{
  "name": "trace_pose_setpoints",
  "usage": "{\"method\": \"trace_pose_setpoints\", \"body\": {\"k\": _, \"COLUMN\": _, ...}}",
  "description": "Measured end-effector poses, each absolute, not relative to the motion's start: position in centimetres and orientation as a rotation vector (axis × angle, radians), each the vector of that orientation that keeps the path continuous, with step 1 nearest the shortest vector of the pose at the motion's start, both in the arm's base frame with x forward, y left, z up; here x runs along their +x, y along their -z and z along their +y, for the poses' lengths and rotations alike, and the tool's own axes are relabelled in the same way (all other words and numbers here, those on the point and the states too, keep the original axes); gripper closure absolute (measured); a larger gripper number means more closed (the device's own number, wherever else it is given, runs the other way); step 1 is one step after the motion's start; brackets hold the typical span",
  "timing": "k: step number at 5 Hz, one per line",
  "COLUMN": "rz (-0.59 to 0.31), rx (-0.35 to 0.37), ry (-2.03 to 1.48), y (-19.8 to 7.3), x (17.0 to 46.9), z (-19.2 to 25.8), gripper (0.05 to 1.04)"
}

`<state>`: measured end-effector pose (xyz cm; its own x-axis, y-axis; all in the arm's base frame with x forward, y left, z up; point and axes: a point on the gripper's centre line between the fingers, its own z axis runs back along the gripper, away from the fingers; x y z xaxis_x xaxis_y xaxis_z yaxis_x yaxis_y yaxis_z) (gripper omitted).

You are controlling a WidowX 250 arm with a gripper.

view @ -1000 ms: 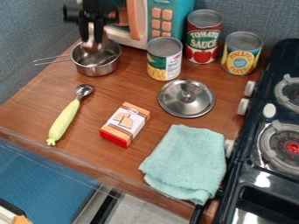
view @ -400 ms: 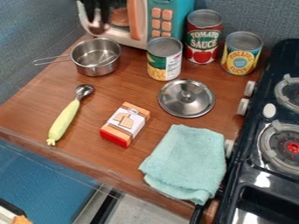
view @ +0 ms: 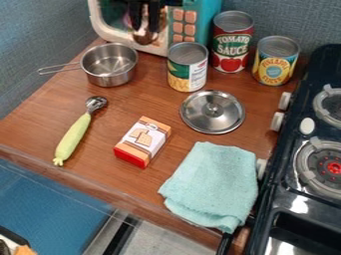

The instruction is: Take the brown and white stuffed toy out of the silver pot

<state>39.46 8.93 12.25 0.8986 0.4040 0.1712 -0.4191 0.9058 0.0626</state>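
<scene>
- Nearest on the surface (view: pixel 40 122), a folded teal cloth (view: pixel 212 184) lies beside the stove (view: pixel 276 182), which runs along the right.
- Left of the cloth lie a small carton (view: pixel 142 141) and, farther left, a scoop-ended spoon (view: pixel 73 134) with a pale green handle.
- Beyond them, a steel lid (view: pixel 200 113) rests knob up; the steel pot (view: pixel 112 79) stands upright at the far left, uncovered.
- Farther still are three cans: one green and yellow (view: pixel 178 69), one red (view: pixel 232 42), one yellow (view: pixel 274 62).
- Farthest, the hand (view: pixel 145 26) hangs before the toy microwave (view: pixel 209 7) – narrow, apparently closed on a brown and white piece (view: pixel 144 37), perhaps a stuffed toy.
- The step in hand looks like a carry, the piece not yet set down; the next move calls for a steady grip – and clearance from microwave and nearest can.
</scene>
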Motion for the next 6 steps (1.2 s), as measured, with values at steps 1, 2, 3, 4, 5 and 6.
{"method": "trace_pose_setpoints", "body": {"k": 1, "rz": -0.141, "rx": 0.106, "ry": -0.422, "y": -11.6, "x": 38.2, "z": 8.8, "gripper": 0.828}}
{"method": "trace_pose_setpoints", "body": {"k": 2, "rz": -0.113, "rx": 0.121, "ry": -0.421, "y": -10.5, "x": 37.1, "z": 9.2, "gripper": 0.828}}
{"method": "trace_pose_setpoints", "body": {"k": 3, "rz": -0.111, "rx": 0.126, "ry": -0.438, "y": -10.1, "x": 36.2, "z": 9.7, "gripper": 0.828}}
{"method": "trace_pose_setpoints", "body": {"k": 4, "rz": -0.123, "rx": 0.136, "ry": -0.43, "y": -9.3, "x": 36.2, "z": 9.3, "gripper": 0.828}}
{"method": "trace_pose_setpoints", "body": {"k": 5, "rz": -0.121, "rx": 0.166, "ry": -0.395, "y": -8.7, "x": 36.6, "z": 8.6, "gripper": 0.828}}
{"method": "trace_pose_setpoints", "body": {"k": 6, "rz": -0.11, "rx": 0.178, "ry": -0.394, "y": -7.7, "x": 36.7, "z": 8.4, "gripper": 0.828}}
